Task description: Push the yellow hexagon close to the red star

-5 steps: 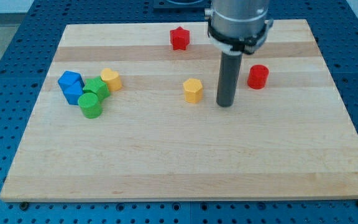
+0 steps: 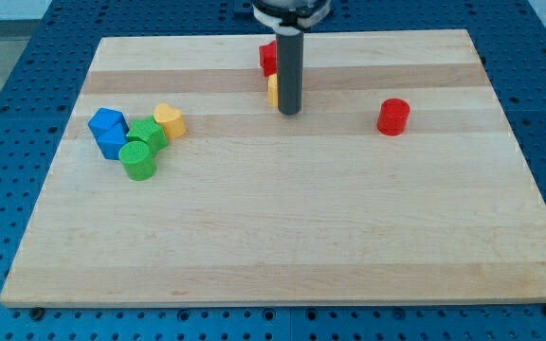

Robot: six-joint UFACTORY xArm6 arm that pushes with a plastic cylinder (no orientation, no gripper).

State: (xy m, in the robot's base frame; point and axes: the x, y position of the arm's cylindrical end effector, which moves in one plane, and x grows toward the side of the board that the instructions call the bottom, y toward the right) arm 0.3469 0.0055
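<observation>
My tip point(image 2: 289, 113) is a bare rod holding nothing, with the yellow hexagon point(image 2: 272, 91) just up-left, seemingly touching the red star point(image 2: 268, 57), so more shoving could knock the star away.

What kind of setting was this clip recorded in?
Probably a robotics lab bench: a wooden board sits on a blue perforated table, with small coloured blocks like the red cylinder, and my tip.

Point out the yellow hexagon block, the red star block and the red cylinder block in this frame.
yellow hexagon block point(image 2: 272, 91): camera view, left sliver showing beside the dark rod.
red star block point(image 2: 267, 57): camera view, left part, rest hidden by rod.
red cylinder block point(image 2: 393, 117): camera view, front side face.
</observation>
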